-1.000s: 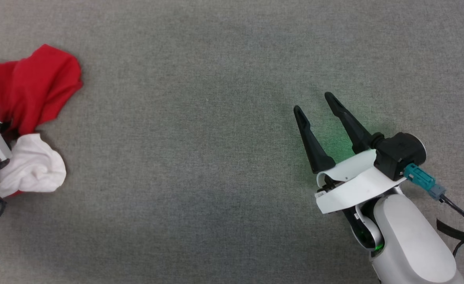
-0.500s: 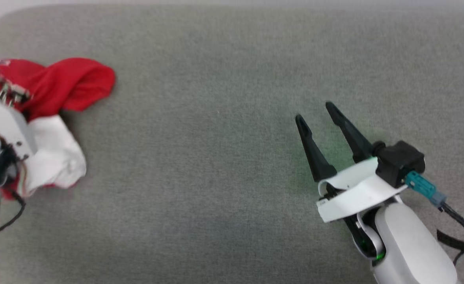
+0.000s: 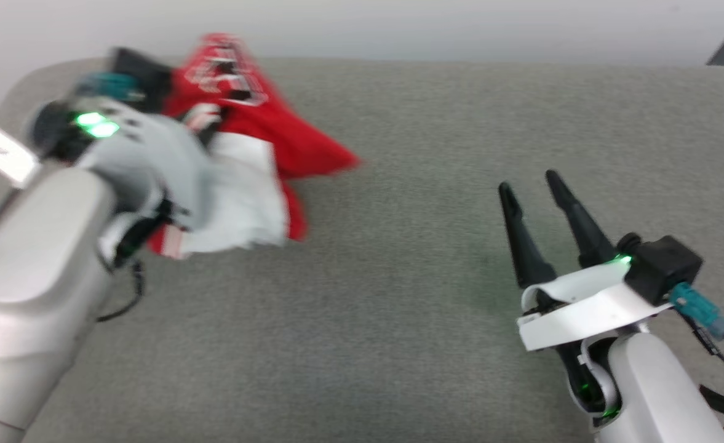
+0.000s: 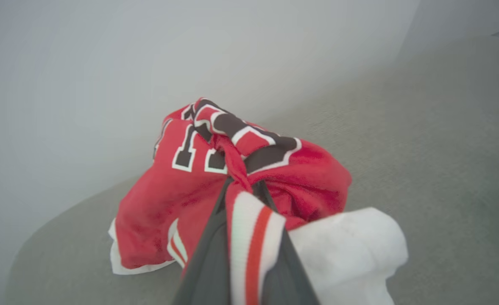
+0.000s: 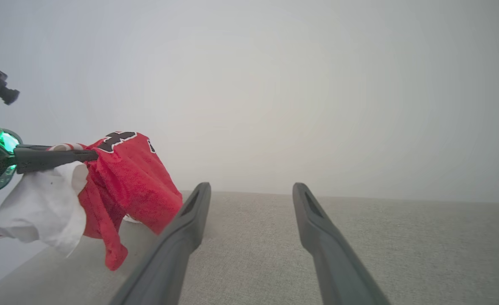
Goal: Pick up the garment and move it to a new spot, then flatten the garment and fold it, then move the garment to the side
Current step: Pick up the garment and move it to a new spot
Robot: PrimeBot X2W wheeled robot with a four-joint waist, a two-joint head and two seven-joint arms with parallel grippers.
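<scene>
Soft, even light is falling on the grey surface [image 3: 398, 320], leaving faint shadows under the right gripper [image 3: 526, 180]. A green lamp [image 3: 620, 259] is glowing at the base of its fingers [image 3: 521, 240], tinting the surface beside them. Motion blur is smearing the garment [image 3: 263, 135] and the left arm [image 3: 35, 258] holding it (wrist views are looking sharper). Ahead of the fingertips, the wall [image 5: 274, 84] is washing out pale.

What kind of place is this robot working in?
Probably a lab or test setup rather than a home: a broad surface covered in plain grey fabric, a bare pale wall behind it, and a red jersey pinched in the left tool.
</scene>
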